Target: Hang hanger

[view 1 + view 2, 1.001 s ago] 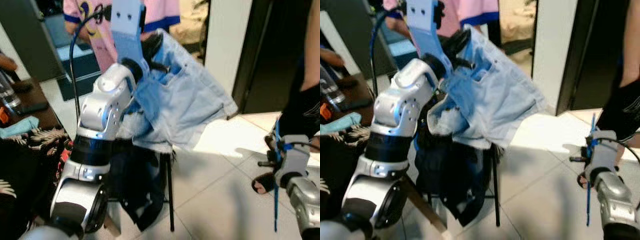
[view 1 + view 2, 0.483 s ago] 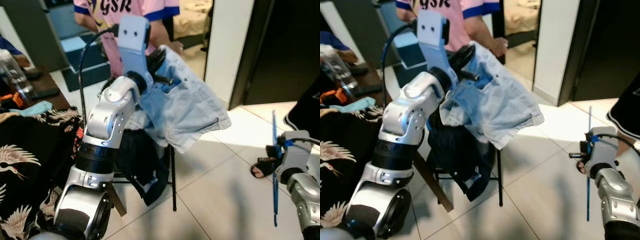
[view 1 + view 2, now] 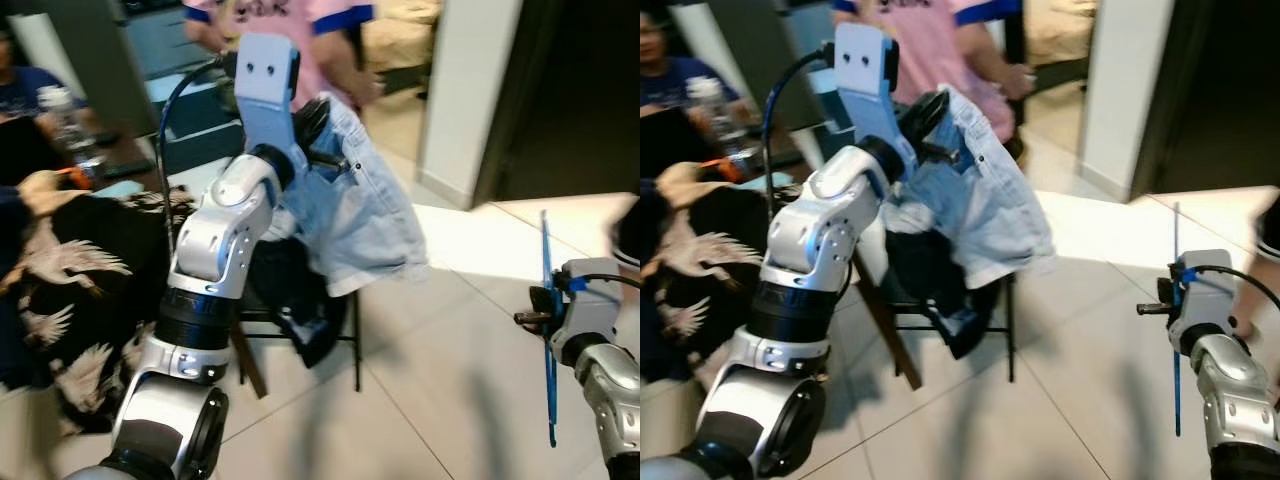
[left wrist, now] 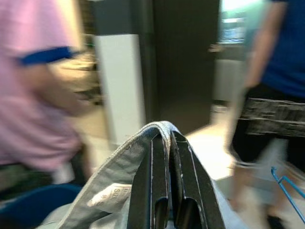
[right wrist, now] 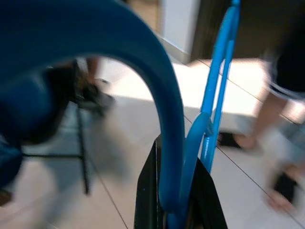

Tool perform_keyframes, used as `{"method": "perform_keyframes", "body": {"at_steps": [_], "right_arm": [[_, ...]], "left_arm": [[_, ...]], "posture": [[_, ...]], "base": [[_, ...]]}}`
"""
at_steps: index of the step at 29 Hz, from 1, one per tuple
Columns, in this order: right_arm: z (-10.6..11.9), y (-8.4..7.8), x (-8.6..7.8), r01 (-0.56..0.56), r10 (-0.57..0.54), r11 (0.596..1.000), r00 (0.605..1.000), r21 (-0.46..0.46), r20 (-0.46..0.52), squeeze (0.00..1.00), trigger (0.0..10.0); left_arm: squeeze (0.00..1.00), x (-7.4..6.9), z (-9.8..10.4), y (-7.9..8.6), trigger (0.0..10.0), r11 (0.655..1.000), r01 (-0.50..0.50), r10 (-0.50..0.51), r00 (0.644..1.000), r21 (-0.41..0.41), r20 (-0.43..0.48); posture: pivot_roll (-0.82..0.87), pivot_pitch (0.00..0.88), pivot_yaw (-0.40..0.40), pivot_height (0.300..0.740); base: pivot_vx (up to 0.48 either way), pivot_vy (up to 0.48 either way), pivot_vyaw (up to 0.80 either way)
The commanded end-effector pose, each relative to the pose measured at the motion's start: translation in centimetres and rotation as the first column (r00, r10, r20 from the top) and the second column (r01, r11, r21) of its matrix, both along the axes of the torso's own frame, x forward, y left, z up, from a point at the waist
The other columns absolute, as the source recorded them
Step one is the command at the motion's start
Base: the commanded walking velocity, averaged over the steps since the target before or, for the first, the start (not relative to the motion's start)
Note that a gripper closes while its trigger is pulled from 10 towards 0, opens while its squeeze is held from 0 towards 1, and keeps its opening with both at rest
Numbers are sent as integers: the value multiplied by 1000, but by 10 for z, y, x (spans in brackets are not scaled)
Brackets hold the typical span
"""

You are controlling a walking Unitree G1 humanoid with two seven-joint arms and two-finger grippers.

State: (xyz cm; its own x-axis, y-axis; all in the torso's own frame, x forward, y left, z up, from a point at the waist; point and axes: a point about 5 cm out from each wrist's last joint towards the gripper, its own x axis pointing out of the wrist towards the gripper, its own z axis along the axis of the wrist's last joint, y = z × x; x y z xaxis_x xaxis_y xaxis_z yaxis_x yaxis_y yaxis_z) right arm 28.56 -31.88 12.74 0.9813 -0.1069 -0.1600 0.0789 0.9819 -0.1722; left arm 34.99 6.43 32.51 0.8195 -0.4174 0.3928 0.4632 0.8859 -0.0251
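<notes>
My left gripper [image 3: 326, 128] is raised at chest height, shut on the waistband of light blue denim shorts [image 3: 365, 215], which hang down from it over a chair. In the left wrist view the black fingers [image 4: 183, 191] pinch the grey-blue waistband [image 4: 143, 136] together. Low at the right, my right gripper [image 3: 537, 318] is shut on a thin blue plastic hanger [image 3: 549, 380], held edge-on and roughly upright. The right wrist view shows the hanger's hook [image 5: 167, 109] curving up from between the closed fingers [image 5: 147, 200].
A black folding chair [image 3: 352, 345] draped with dark clothes stands under the shorts. A person in a pink shirt [image 3: 300, 30] stands behind it. Black crane-print fabric [image 3: 70, 290] lies at the left by a seated person. A white pillar [image 3: 470, 90] and tiled floor [image 3: 450, 330] are to the right.
The whole picture has shifted as the camera moved, bringing the seated person and more floor into view. Both grippers keep their holds; the hanger stays upright.
</notes>
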Motion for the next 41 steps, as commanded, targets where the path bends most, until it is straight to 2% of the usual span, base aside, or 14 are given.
{"method": "perform_keyframes", "body": {"at_steps": [1, 13, 15, 18, 19, 21, 22, 24, 27, 29, 31, 32, 36, 41], "right_arm": [[-1, 5, 0, -20, 20, 1000, 1000, 23, -2, 0, 10000], [5, 9, 2, -43, 43, 999, 999, 18, 12, 0, 10000], [10, 13, 2, -71, 70, 997, 997, 22, 23, 0, 10000], [11, 15, 2, -82, 81, 996, 996, 23, 27, 0, 10000], [15, 16, 2, -109, 108, 994, 994, 27, 33, 0, 10000], [15, 16, 2, -109, 108, 994, 994, 27, 33, 0, 10000], [22, 19, 0, -173, 173, 985, 985, 12, 23, 0, 10000], [24, 20, -1, -196, 196, 981, 980, 2, 14, 0, 10000], [28, 18, -2, -208, 208, 978, 978, -31, -14, 0, 10000], [28, 18, -2, -208, 208, 978, 978, -31, -14, 0, 10000], [31, 18, -4, -226, 225, 973, 974, -48, -30, 0, 10000], [34, 20, -5, -265, 262, 963, 964, -57, -44, 0, 10000], [36, 23, -6, -293, 290, 954, 956, -61, -54, 0, 10000], [44, 29, -10, -390, 381, 916, 919, -91, -100, 0, 10000]], "left_arm": [[0, 0, 3, 3, 10000, 1000, 0, 1, 1000, -29, 10], [0, 6, 1, 8, 10000, 996, -31, 30, 999, -81, -20], [0, 10, 0, 15, 10000, 990, -82, 76, 996, -114, -51], [0, 12, 0, 17, 10000, 987, -98, 91, 994, -126, -64], [0, 14, -2, 20, 10000, 977, -111, 93, 990, -183, -106], [0, 14, -2, 20, 10000, 977, -111, 93, 990, -183, -106], [0, 19, -8, 19, 10000, 951, -105, 46, 978, -291, -202], [0, 20, -10, 17, 10000, 942, -99, 22, 972, -322, -233], [0, 20, -20, 8, 10000, 940, -78, -21, 958, -332, -285], [0, 20, -20, 8, 10000, 940, -78, -21, 958, -332, -285], [0, 18, -35, 1, 10000, 946, -70, -41, 943, -316, -331], [0, 17, -46, 0, 10000, 949, -82, -34, 933, -305, -357], [0, 16, -52, 0, 10000, 950, -93, -26, 927, -298, -374], [0, 17, -62, 5, 10000, 947, -138, 8, 912, -289, -411]], "posture": [[-139, 0, 82, 740], [-146, 0, 81, 740], [-148, 0, 82, 740], [-148, 0, 82, 740], [-150, 0, 84, 740], [-150, 0, 84, 740], [-153, 0, 87, 740], [-157, 0, 88, 740], [-163, 0, 89, 740], [-163, 0, 89, 740], [-163, 0, 92, 740], [-162, 0, 91, 740], [-161, 0, 90, 740], [-158, 0, 82, 740]], "base": [[-364, 0, -781], [-88, 0, -781], [0, 0, -781], [0, 0, -781], [0, 0, -781], [0, 0, -781], [0, 0, -781], [0, 0, -781], [0, 0, -781], [0, 0, -781], [0, 0, -781], [0, 0, -781], [0, 0, -781], [0, 0, -781]]}}
